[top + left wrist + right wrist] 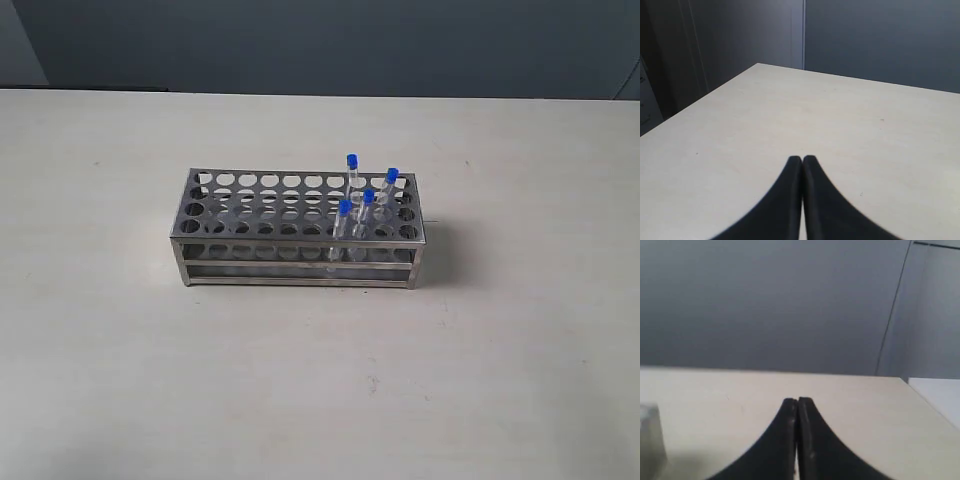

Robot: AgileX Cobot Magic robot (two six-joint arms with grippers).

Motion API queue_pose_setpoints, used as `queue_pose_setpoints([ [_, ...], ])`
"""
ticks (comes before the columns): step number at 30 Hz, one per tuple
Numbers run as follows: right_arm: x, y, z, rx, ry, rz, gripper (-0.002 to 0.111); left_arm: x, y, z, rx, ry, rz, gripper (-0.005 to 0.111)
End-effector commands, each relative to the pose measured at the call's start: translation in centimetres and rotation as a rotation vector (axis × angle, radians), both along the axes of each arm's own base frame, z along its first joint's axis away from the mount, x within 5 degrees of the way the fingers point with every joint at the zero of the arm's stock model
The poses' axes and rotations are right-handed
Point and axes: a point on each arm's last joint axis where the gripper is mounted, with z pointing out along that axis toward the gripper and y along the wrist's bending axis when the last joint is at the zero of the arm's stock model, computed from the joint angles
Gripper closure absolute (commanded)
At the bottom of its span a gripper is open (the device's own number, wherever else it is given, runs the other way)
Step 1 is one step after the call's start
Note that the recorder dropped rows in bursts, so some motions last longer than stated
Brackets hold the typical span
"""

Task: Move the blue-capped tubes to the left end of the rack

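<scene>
The steel rack (250, 215) stands in the middle of the pale table in the exterior view. Several blue-capped tubes (368, 198) stand upright in holes at its right end; its left holes hold nothing. Neither arm shows in the exterior view. In the left wrist view my left gripper (802, 159) is shut, black fingertips pressed together above bare table, nothing between them. In the right wrist view my right gripper (797, 401) is likewise shut and empty. The tubes appear in neither wrist view, the rack only at the left edge of the right one.
A dark grey wall runs behind the table's far edge (320, 94). The left wrist view shows a table corner (758, 64). The blurred end of the rack sits at the frame's edge in the right wrist view.
</scene>
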Motion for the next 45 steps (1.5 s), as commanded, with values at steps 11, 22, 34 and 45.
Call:
queue_pose_setpoints([
  [11,-0.2,-0.9,1.7,0.889,-0.162,-0.013,0.108,0.0,0.0,0.2,0.002,-0.01,0.0,0.106],
  [22,1.6,-0.2,12.7,0.33,-0.369,0.026,0.108,0.0,0.0,0.2,0.0,-0.011,0.0,0.106],
  [34,17.9,1.6,22.7,0.113,-0.172,0.066,0.068,0.0,0.0,0.2,0.0,-0.011,0.0,0.106],
  [45,25.4,12.2,7.3,-0.033,0.14,0.526,0.069,0.0,0.0,0.2,0.002,-0.01,0.0,0.106],
])
